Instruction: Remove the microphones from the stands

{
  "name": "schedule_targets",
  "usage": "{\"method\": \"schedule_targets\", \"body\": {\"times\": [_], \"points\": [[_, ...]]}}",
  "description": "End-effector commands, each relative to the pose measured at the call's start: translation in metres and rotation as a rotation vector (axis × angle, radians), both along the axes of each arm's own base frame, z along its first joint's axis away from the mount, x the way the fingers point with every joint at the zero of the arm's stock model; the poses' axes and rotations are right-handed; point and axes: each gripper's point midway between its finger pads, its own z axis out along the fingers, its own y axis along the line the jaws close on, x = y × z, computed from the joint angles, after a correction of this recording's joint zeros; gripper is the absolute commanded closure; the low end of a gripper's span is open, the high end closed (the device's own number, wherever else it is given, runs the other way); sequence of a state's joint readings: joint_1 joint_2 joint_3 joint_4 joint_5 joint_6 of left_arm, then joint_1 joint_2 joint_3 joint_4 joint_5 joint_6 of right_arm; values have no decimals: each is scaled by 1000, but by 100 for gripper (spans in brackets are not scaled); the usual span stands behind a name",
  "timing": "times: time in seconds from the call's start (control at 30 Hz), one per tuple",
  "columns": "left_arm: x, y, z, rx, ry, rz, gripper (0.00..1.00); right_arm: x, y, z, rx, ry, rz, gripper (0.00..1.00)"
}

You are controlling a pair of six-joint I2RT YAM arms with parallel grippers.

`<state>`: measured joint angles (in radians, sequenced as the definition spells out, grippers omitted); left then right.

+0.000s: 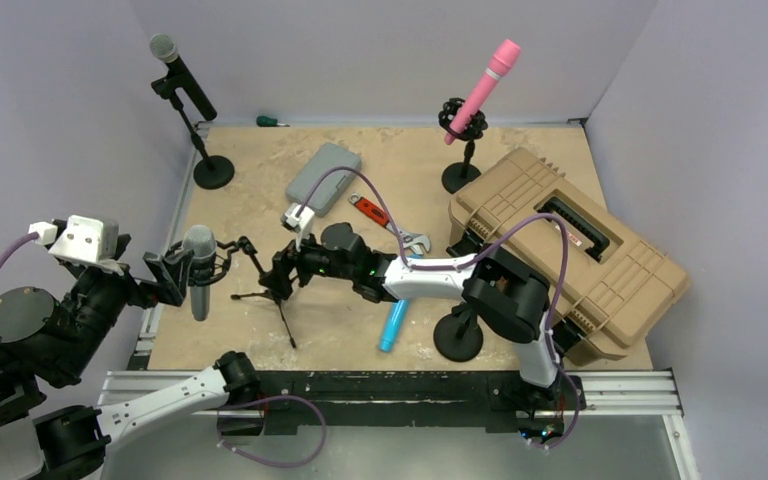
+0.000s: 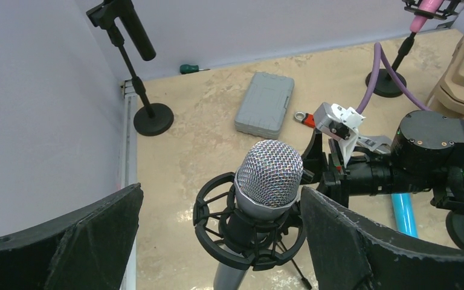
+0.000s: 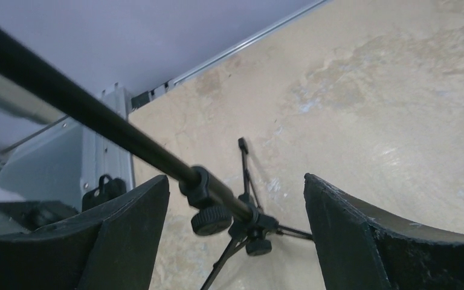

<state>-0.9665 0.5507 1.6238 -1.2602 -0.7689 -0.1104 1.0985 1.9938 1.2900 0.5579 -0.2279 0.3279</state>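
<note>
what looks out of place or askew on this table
The tan toolbox sits skewed on the beige board, its right corner past the edge. A red-handled wrench and a blue tube lie loose by the right arm. Nothing looks spilled or broken.

1. Microphones: three. Silver-headed mic, black mic, pink mic.
2. Stands: four. One tripod; three on round bases: back-left stand, back stand, near stand.
3. Cases: two. Grey case, tan toolbox.
4. Hand tools: two. Wrench, screwdriver.
5. Blue tube: one.
6. Bench: one.
</note>
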Motion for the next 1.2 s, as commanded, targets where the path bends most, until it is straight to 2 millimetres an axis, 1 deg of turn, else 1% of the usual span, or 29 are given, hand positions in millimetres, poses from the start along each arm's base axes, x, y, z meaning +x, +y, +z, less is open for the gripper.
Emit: {"method": "schedule_targets", "body": {"times": [0.0,0.07,0.13,0.23,0.33,0.43,0.53,0.63,0.8,0.9,0.97,1.07,1.17], "points": [[2,-9,0,-21,14,-11,0,19,17,30,52,-95,-136,19],[2,-10,0,-26,15,-16,0,24,16,27,40,-105,-181,19],[2,-10,-1,-28,20,-17,0,35,10,24,22,-116,-242,19],[3,-12,-4,-36,32,-11,0,40,4,15,-31,-160,-258,20],[6,-22,-8,-50,48,-25,0,45,-2,10,-60,-189,-283,21],[11,-33,-13,-47,70,-35,0,50,-8,11,-67,-203,-299,23],[13,-37,-15,-52,81,-27,0,51,-12,12,-73,-226,-291,25],[14,-41,-13,-73,74,-39,0,52,-14,9,-87,-239,-275,27],[17,-44,-9,-83,61,-36,0,58,-20,10,-81,-231,-258,28],[24,-44,-7,-45,78,12,1,59,-21,10,-73,-219,-238,28],[31,-48,-7,0,104,41,2,57,-19,9,-71,-216,-226,28],[38,-53,-13,65,142,68,4,56,-18,9,-64,-209,-219,28],[45,-56,-21,114,164,103,10,55,-18,10,-59,-206,-217,28]]}}
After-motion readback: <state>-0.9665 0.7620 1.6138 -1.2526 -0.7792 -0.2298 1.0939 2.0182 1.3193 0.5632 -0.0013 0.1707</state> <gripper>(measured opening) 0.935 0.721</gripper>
